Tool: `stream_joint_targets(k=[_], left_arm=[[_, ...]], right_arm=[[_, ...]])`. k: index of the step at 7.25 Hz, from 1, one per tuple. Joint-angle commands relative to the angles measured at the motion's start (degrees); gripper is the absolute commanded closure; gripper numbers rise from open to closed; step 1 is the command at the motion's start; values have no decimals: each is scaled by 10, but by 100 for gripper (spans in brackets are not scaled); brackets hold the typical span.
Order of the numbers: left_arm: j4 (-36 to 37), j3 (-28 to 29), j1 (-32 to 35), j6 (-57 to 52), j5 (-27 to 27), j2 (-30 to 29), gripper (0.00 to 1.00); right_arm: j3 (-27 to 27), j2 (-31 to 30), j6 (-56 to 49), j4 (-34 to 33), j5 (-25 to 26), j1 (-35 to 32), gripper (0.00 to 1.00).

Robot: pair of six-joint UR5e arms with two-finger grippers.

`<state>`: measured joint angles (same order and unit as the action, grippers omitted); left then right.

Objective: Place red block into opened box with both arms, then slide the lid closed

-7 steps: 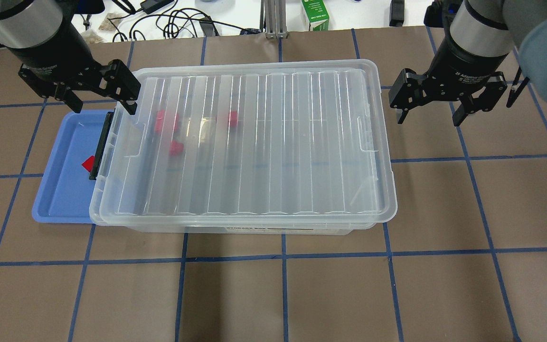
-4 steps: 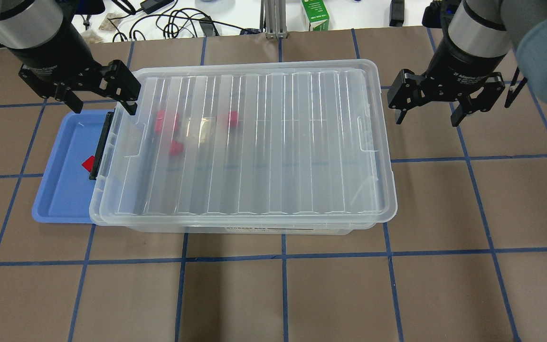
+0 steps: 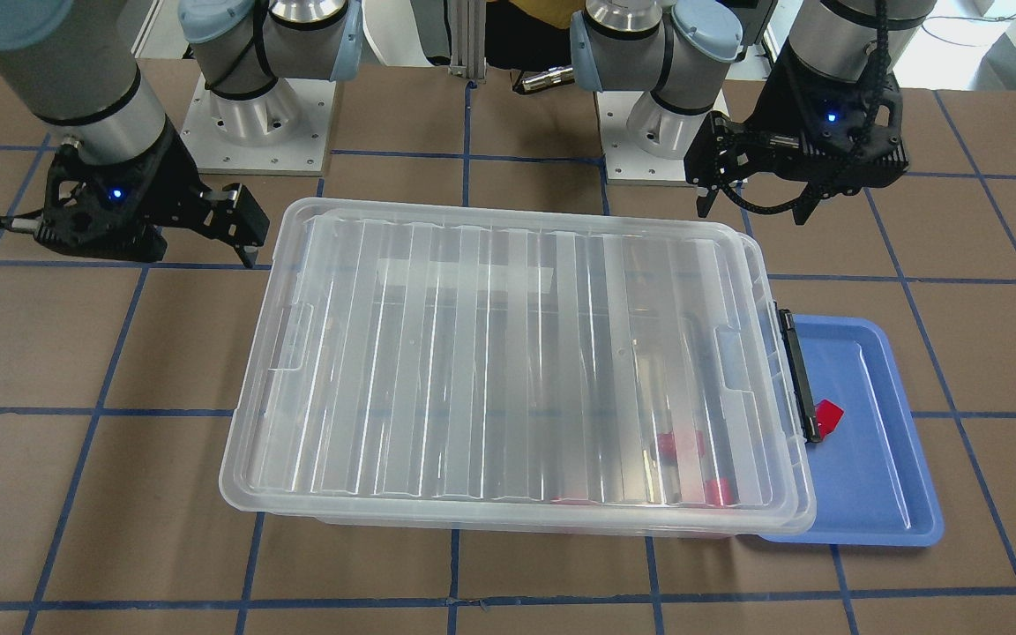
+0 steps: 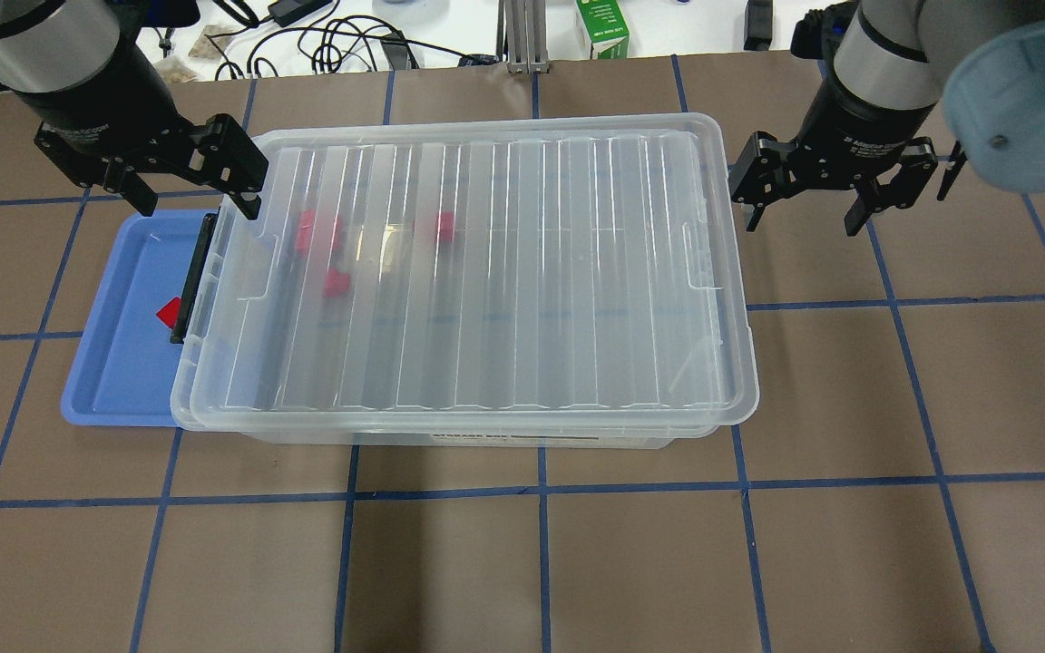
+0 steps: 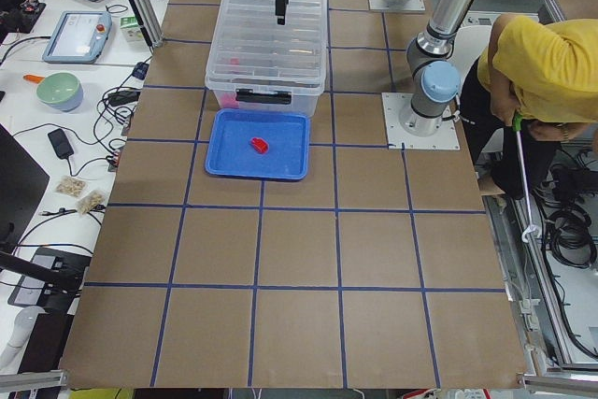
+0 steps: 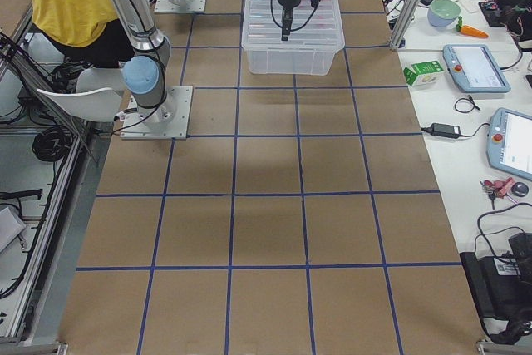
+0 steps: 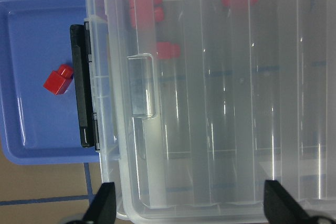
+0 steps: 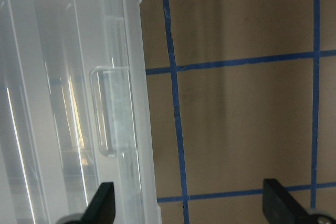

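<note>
Remote operator's view: I am holding the left pincer (image 4: 196, 201) wide open and empty over the box's far corner at its latch end. One finger is hanging over the lid's corner; it is not touching. The right pincer (image 4: 802, 222), also spread open and carrying nothing, is hovering above the bench (image 4: 849, 381) just beside the opposite short end.

Between them the lid (image 4: 486, 272) is lying across the whole box (image 4: 486, 437). It is covering the box from the near rim to the far rim. Several red blocks (image 4: 332, 283) are showing blurred through the plastic near the latch (image 4: 191, 281). One more red block (image 4: 169, 313) is lying outside, in the tray (image 4: 114, 381) just beside that end.

I am reading this as the approach to the covered box, with the lid not yet being slid. The next move, as I am judging it, calls for lowering the pincers to the lid. If the tray's block is meant to go in, the lid needs sliding back first.
</note>
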<state>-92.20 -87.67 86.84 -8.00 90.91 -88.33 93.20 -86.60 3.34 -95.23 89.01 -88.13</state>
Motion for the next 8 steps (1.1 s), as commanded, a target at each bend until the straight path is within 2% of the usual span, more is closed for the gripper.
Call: stream_joint_targets(k=[1,3,8], left_arm=[[0,0,0,0,1,0,0],[0,0,0,0,1,-1,0],[0,0,0,0,-1,-1,0]], right_arm=[[1,50,2,-63,3,-1,0],[1,85,-5,-63,1,-2,0],[1,102,-11,-64,-1,-2,0]])
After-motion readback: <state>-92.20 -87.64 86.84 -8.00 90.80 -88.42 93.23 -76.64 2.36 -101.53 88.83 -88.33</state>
